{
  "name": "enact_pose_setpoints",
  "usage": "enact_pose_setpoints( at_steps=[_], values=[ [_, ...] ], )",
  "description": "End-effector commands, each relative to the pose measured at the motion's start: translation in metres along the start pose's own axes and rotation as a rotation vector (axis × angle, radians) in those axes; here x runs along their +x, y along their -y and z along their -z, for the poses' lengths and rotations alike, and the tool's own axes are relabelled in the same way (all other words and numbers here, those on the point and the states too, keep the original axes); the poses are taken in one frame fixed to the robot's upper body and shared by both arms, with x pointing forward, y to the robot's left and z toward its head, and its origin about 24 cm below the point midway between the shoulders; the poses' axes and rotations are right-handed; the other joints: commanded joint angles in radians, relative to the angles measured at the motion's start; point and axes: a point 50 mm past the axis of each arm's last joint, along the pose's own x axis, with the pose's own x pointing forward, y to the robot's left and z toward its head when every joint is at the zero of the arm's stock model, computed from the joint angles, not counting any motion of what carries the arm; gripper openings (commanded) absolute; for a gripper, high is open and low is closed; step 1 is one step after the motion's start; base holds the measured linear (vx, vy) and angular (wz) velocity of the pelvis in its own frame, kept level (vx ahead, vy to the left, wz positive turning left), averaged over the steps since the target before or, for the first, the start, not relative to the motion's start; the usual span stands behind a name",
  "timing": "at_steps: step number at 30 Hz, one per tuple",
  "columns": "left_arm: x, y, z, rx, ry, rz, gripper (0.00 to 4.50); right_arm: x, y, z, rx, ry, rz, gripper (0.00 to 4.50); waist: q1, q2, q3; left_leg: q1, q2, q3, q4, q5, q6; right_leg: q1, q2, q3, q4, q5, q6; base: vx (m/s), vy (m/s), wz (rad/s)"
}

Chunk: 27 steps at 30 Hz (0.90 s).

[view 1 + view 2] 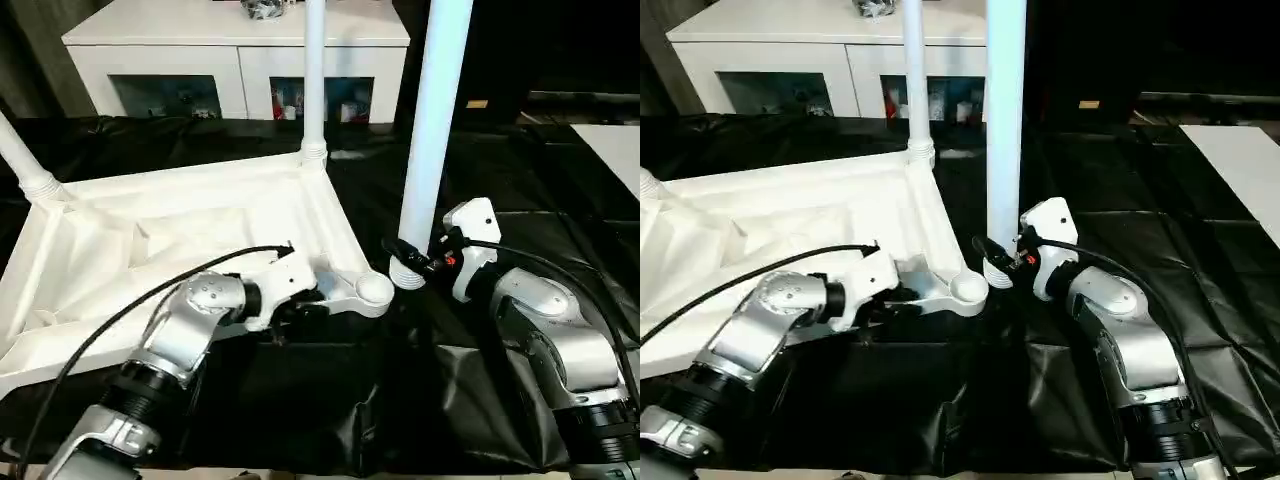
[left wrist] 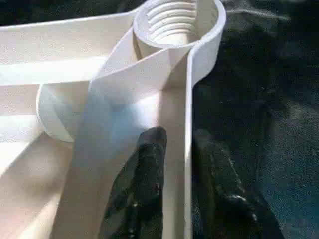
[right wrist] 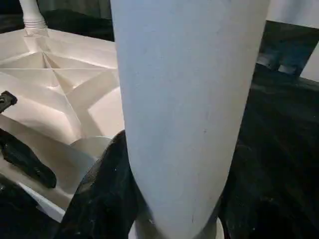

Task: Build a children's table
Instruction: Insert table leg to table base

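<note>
The white tabletop point(image 1: 170, 230) lies upside down with its ribbed underside up. One leg point(image 1: 313, 80) stands in the far corner socket and another leg point(image 1: 20, 150) rises from the left corner. My left gripper point(image 1: 305, 300) is shut on the tabletop's rim just behind the open threaded near-right socket point(image 2: 174, 20); its fingers point(image 2: 142, 189) straddle the rim wall. My right gripper point(image 1: 410, 258) is shut on a third leg point(image 1: 435, 120), held upright with its threaded lower end point(image 1: 408, 272) just right of that socket point(image 1: 375, 290), beside it and not in it.
A black cloth point(image 1: 400, 400) covers the work surface. A white cabinet with glass doors point(image 1: 240, 60) stands at the back. A flat white board point(image 1: 610, 140) lies at the far right edge.
</note>
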Motion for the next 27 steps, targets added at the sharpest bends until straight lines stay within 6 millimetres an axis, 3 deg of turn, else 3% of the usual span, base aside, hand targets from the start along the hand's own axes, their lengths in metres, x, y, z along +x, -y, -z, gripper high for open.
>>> enact_pose_setpoints(
  at_steps=[1,5,18,19,20,23,25,26,27],
  values=[
    [-0.006,-0.001,0.006,-0.014,-0.035,0.001,1.03,-0.001,0.001,-0.005,-0.010,0.018,-0.003,1.86,0.003,-0.012,-0.055,0.007,0.055,-0.019,-0.071,-0.093,0.064,0.046,-0.082,0.049,-0.071,-0.012,-0.243,0.000,0.000,0.00],
    [-0.008,-0.001,0.011,-0.023,-0.054,0.013,1.03,0.000,0.001,-0.006,-0.017,0.016,-0.011,1.86,0.002,-0.012,-0.054,0.006,0.054,-0.019,-0.071,-0.093,0.064,0.046,-0.082,0.048,-0.071,-0.007,-0.245,0.000,0.000,0.00],
    [-0.006,0.011,0.017,-0.033,-0.080,0.124,0.05,0.012,-0.010,-0.013,0.161,0.025,-0.121,1.86,0.000,-0.011,-0.056,0.009,0.056,-0.020,-0.072,-0.077,0.066,0.045,-0.083,0.048,-0.067,0.004,-0.253,0.000,0.000,0.00],
    [-0.005,0.013,0.015,-0.018,-0.083,0.131,0.05,0.014,-0.011,-0.011,0.184,-0.015,-0.157,1.86,-0.002,-0.021,-0.057,0.008,0.056,-0.017,-0.071,-0.069,0.069,0.046,-0.080,0.048,-0.066,0.021,-0.254,0.000,0.000,0.00],
    [-0.005,0.013,0.014,-0.012,-0.084,0.130,0.05,0.015,-0.012,-0.010,0.189,-0.025,-0.168,1.86,0.001,-0.015,-0.059,0.008,0.056,-0.018,-0.069,-0.054,0.072,0.047,-0.082,0.048,-0.062,0.040,-0.258,0.000,0.000,0.00],
    [-0.005,0.015,0.012,0.003,-0.077,0.134,0.00,0.018,-0.015,-0.007,0.231,-0.066,-0.221,1.86,0.002,-0.018,-0.058,0.008,0.056,-0.017,-0.069,-0.049,0.077,0.046,-0.083,0.048,-0.062,0.057,-0.265,0.000,0.000,0.00],
    [-0.004,0.015,0.011,0.003,-0.079,0.135,0.00,0.020,-0.015,-0.004,0.229,-0.093,-0.229,1.86,0.003,-0.027,-0.057,0.008,0.055,-0.016,-0.069,-0.053,0.076,0.048,-0.084,0.048,-0.062,0.044,-0.265,0.000,0.000,0.00],
    [-0.004,0.015,0.011,0.003,-0.080,0.131,0.00,0.021,-0.015,-0.001,0.237,-0.120,-0.236,1.86,0.003,-0.025,-0.056,0.008,0.056,-0.015,-0.070,-0.055,0.072,0.046,-0.083,0.047,-0.063,0.027,-0.263,0.000,0.000,0.00],
    [-0.004,0.015,0.011,0.001,-0.080,0.127,0.00,0.022,-0.015,0.003,0.237,-0.153,-0.239,1.86,0.003,-0.033,-0.056,0.009,0.057,-0.014,-0.071,-0.058,0.066,0.046,-0.083,0.047,-0.065,0.014,-0.259,0.000,0.000,0.00]
  ],
)
